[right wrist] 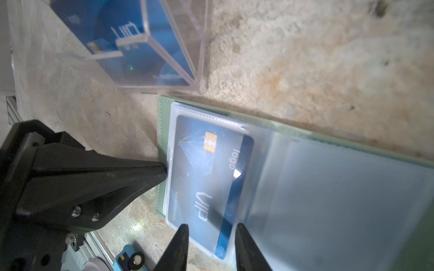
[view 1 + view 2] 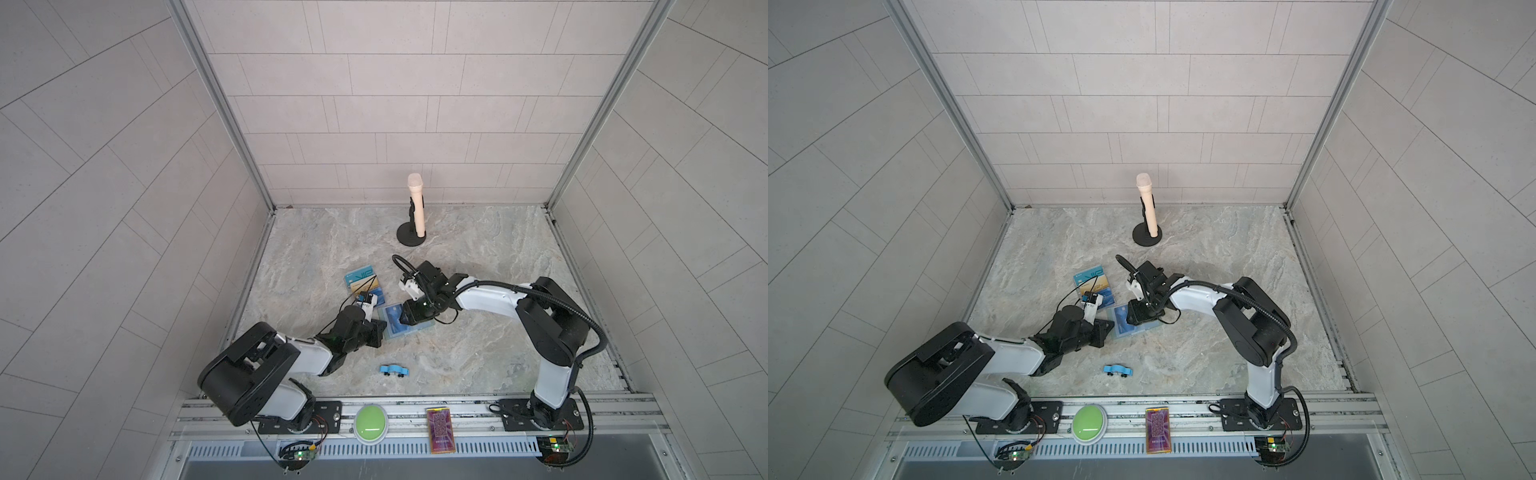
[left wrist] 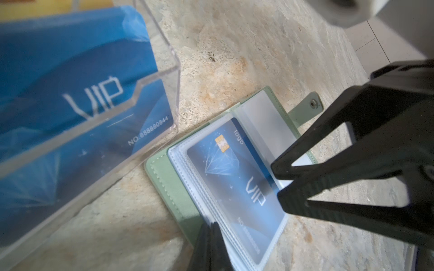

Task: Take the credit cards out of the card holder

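Left fingers (image 3: 201,252) together, right fingers (image 1: 179,246) apart

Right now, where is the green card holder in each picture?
In a top view: the card holder lies open just below the picture's centre.
In a top view: card holder in the same place, a little further left.
Left wrist: card holder low in the middle, open.
Right wrist: card holder from the middle to the right edge.
Shared landmark: the clear plastic stand beside it, in all four.

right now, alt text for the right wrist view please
An open mint-green card holder lies on the marble table, a blue VIP card in its clear sleeve. The right gripper, jaws open, hangs over the card's end; the shut left gripper touches the holder's edge.
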`<action>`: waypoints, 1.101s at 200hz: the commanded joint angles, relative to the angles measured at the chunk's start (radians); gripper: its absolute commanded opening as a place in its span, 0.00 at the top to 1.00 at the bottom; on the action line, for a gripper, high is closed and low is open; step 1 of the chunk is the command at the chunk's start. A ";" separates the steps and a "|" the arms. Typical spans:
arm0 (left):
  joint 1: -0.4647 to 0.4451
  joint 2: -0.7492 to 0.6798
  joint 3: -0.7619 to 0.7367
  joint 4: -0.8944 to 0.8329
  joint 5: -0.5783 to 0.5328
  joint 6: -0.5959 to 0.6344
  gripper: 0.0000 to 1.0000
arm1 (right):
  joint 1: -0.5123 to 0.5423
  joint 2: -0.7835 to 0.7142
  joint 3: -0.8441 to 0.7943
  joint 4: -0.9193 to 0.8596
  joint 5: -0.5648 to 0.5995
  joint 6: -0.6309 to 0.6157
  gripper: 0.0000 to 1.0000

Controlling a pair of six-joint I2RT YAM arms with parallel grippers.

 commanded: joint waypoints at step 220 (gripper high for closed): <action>-0.004 0.032 -0.005 -0.119 -0.016 0.022 1.00 | -0.061 0.038 -0.076 0.182 -0.216 0.136 0.66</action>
